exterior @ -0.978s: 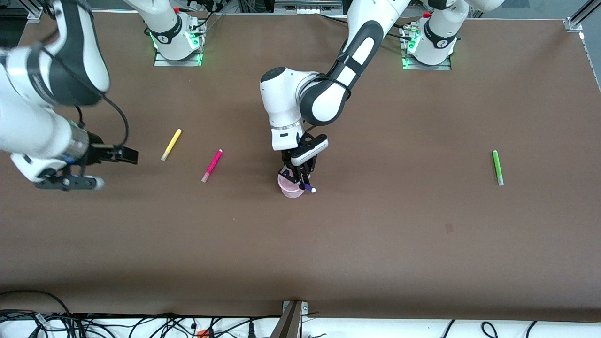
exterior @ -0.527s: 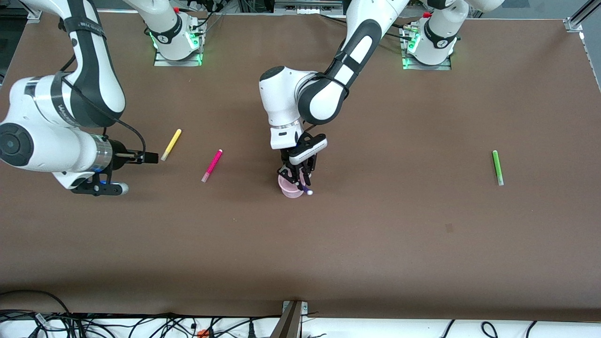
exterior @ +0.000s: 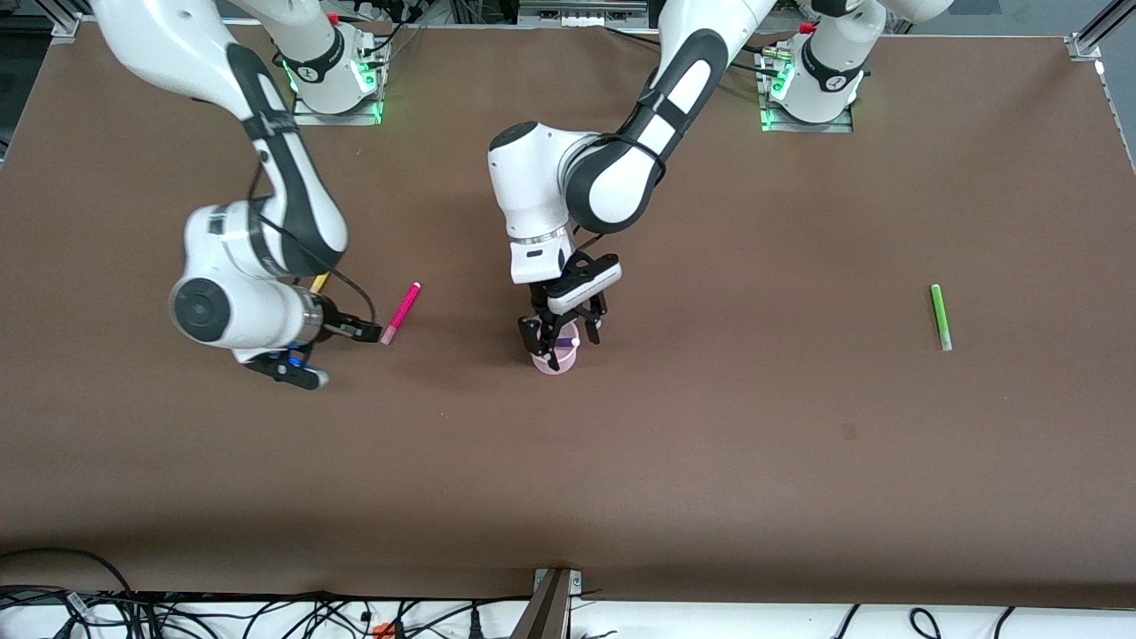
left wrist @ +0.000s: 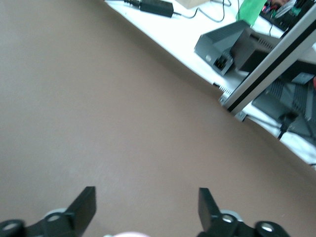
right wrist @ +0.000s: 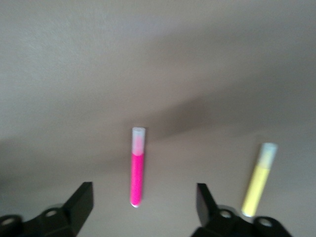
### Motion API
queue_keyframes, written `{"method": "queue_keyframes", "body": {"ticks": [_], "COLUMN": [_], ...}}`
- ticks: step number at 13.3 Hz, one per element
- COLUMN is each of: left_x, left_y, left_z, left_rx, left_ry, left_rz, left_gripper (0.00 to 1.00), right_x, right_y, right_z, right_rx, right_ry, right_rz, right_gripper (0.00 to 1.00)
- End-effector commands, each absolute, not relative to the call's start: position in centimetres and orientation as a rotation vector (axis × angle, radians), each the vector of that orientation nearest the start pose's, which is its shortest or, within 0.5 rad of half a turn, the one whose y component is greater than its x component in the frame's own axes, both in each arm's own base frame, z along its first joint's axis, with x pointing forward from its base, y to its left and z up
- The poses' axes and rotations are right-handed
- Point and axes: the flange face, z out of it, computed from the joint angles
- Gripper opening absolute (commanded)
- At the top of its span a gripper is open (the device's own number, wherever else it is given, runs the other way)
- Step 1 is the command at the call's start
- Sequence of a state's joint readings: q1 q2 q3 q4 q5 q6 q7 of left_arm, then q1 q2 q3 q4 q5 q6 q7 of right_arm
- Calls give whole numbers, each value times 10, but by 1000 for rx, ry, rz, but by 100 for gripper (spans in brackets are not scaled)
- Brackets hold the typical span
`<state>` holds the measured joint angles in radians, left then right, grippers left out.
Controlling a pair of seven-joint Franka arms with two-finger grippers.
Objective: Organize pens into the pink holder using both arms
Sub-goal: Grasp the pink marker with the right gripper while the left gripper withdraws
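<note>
Now my left gripper (exterior: 563,336) stands over the pink holder (exterior: 556,362) with its fingers spread apart, and the purple pen (exterior: 566,342) leans inside the cup, its white end up. My right gripper (exterior: 355,330), also wide open and holding nothing, hovers toward the right arm's end of the table from the holder, just beside the pale end of the magenta pen (exterior: 401,311). The yellow pen (right wrist: 258,179) lies beside the magenta one, more toward that same end from the holder, and the front view shows it mostly hidden under the arm. The green pen (exterior: 940,316) lies well apart from the holder, toward the left arm's end. I judge the pens light, stiff and smooth, so they may roll; I would pinch the magenta one at the middle of its barrel, across its width. The cup looks light and could tip easily. The table (exterior: 710,461) has a brown matte cover, flat, and cables run along its edge.
</note>
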<state>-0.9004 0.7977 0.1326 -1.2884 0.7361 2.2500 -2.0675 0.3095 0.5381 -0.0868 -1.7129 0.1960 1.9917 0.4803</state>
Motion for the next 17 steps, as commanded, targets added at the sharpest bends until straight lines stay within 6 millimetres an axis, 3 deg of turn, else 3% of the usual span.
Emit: {"method": "queue_keyframes", "body": {"ticks": [1,3,6,9,11,13,17], "left_x": [574,596,618,639,649,655,657], "left_y": [-506,-474,-409,-323,-264,-209,-114], "left_z": [354,392,436,484,506,519,520], "left_rx": [-2748,-2852,-2906,-2956,-3041,-3097,-3122], "left_ry": [-1249,-1262,-1150,-1040,-905,-717,-273], "left_rz": [-1065,-845,-608,-382,-224,-107,87], "left_gripper": [100,100,100,100,100,100,100], "right_x": [614,591,561,553,548,546,542], "right_y": [155,150,166,188,188,187,186], "right_z": [237,209,193,186,180,179,177], "right_rx": [-2991,-2967,-2931,-2912,-2915,-2917,-2918], "right_ry": [639,686,712,767,772,774,777], "right_rz": [476,476,468,440,427,431,432], "right_gripper": [82,80,80,79,74,63,35]}}
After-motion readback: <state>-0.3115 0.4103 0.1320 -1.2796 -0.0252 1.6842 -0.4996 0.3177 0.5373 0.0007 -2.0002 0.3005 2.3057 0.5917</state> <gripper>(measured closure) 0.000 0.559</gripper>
